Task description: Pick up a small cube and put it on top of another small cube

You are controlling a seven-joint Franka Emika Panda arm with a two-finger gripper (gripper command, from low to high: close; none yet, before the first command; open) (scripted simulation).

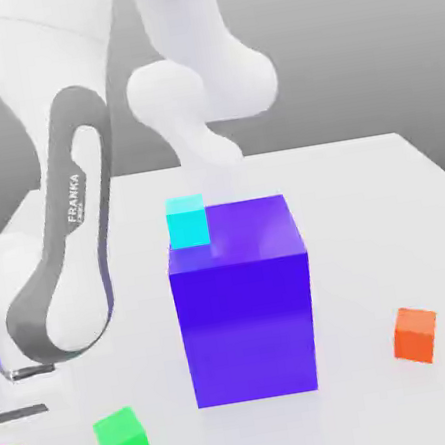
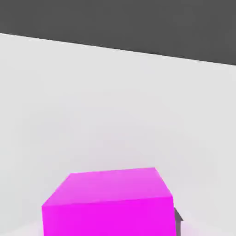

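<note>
Pale table [image 1: 354,196], grey backdrop [image 1: 340,46]. Magenta cube [image 2: 110,189] at the exterior view's left edge, near the green cube [image 1: 124,443], apparently at table level. Fingers [image 2: 179,227] drawn in to the cube's width, one against its side; read as a grip across opposite faces, leaving the underside free for stacking. Cyan cube [image 1: 187,222] on the blue block [image 1: 246,314]; orange cube [image 1: 416,336] well apart. Target cube unspecified; any would need a level, centred set-down.
</note>
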